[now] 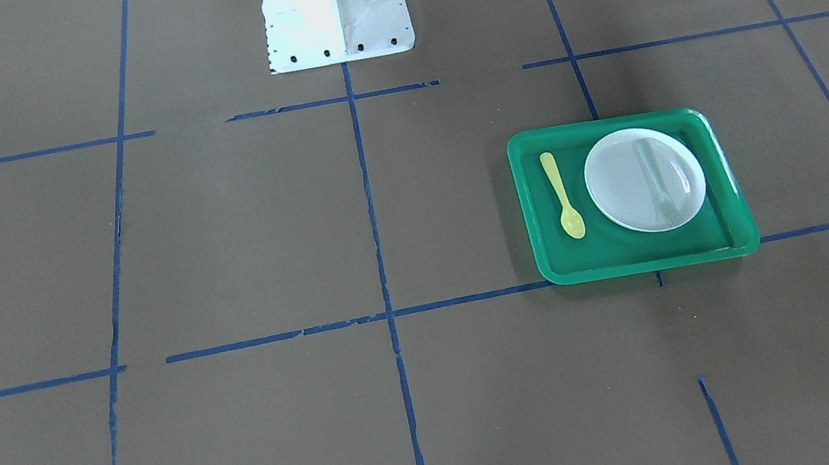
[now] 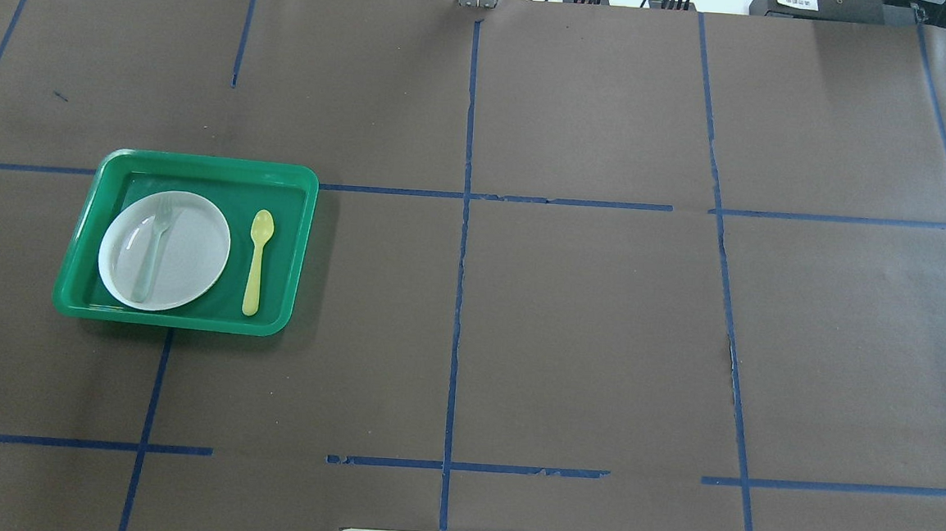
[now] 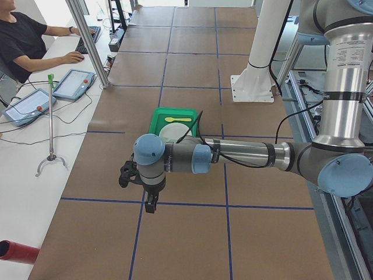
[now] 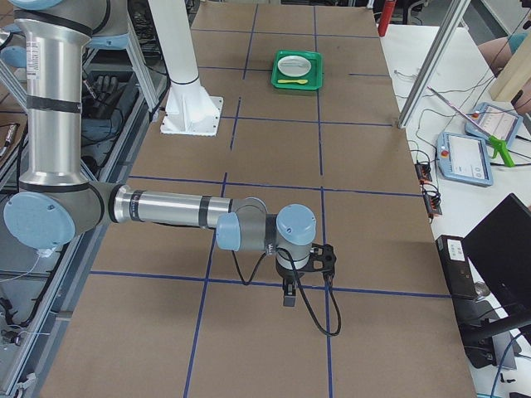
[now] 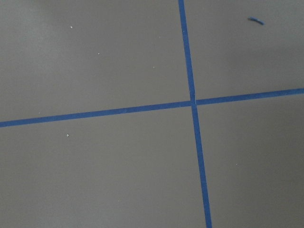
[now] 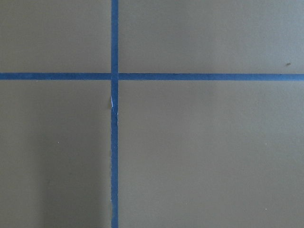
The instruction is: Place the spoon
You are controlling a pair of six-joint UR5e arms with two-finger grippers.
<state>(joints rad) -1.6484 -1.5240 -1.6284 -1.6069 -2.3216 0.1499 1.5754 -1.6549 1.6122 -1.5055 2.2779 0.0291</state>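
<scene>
The pale yellow spoon (image 1: 565,195) lies flat in the green tray (image 1: 643,264), beside the white plate (image 1: 623,181), bowl end toward the operators' side. It also shows in the overhead view (image 2: 256,260), right of the plate (image 2: 190,252). A pale grey-green fork (image 2: 154,248) lies on the plate. My left gripper (image 3: 150,206) shows only in the exterior left view, hanging over bare table well short of the tray (image 3: 157,116); I cannot tell if it is open. My right gripper (image 4: 288,298) shows only in the exterior right view, far from the tray (image 4: 278,83); I cannot tell its state.
Brown paper with blue tape lines (image 2: 459,297) covers the table. The white robot base (image 1: 334,6) stands at the robot's edge of the table. An operator (image 3: 26,41) sits at a side bench with tablets (image 3: 73,83). Both wrist views show only paper and tape crossings (image 5: 192,102).
</scene>
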